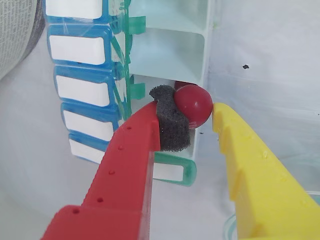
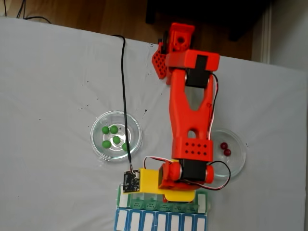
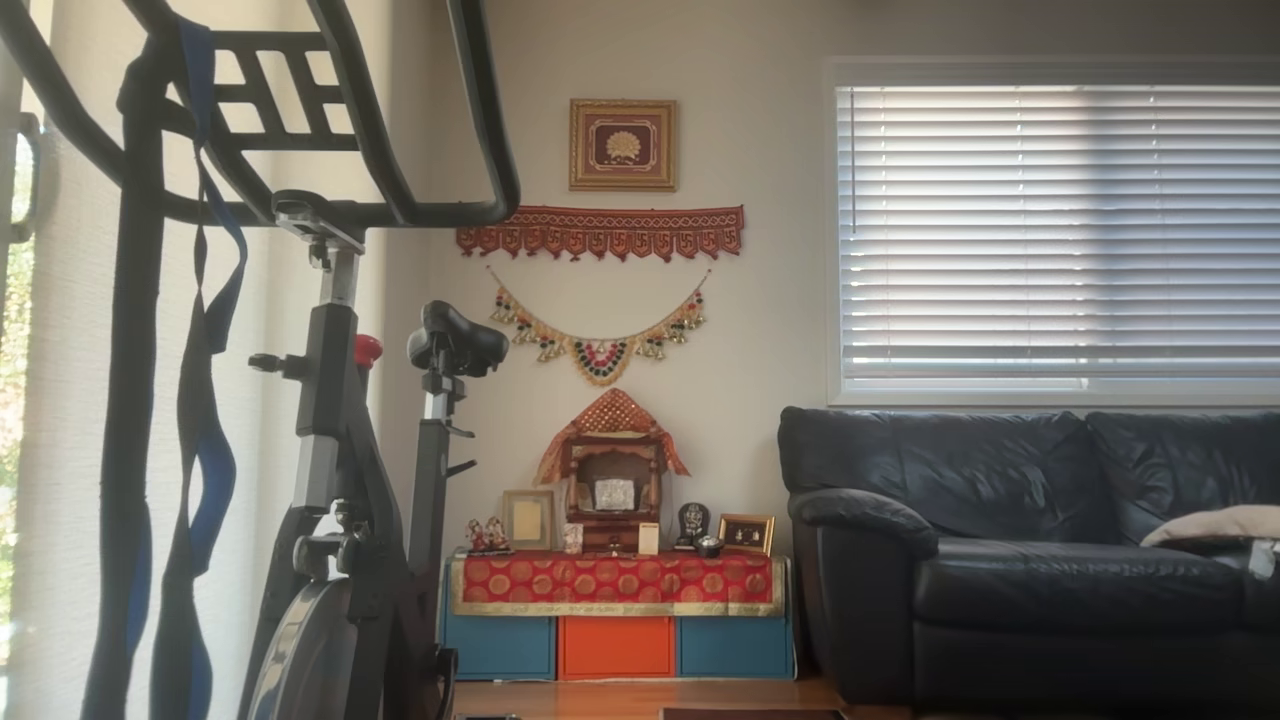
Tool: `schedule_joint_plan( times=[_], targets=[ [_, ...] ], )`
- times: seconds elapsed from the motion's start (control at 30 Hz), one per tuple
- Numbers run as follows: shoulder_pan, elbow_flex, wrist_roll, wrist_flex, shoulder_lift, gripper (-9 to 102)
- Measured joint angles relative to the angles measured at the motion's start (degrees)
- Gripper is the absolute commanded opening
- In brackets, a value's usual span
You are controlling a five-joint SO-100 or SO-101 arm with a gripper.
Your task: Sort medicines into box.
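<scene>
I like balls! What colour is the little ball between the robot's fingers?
Dark red, glossy round ball, seen best in the wrist view.

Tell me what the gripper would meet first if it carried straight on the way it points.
Probably the pill organizer: the gripper, holding a dark red ball, points at an open compartment. Depth is unclear.

No legible text or labels anywhere.

Cable (image 2: 123,96) crosses green-ball dish (image 2: 98,144); box (image 2: 161,217) walls flank tool (image 1: 200,117).
</scene>
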Motion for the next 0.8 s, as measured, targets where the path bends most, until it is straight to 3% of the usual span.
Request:
schedule_joint_plan(
  times=[0.8],
  targets=[
    [1.76,-3.69,0.0,-0.79,-4.39,1]
  ],
)
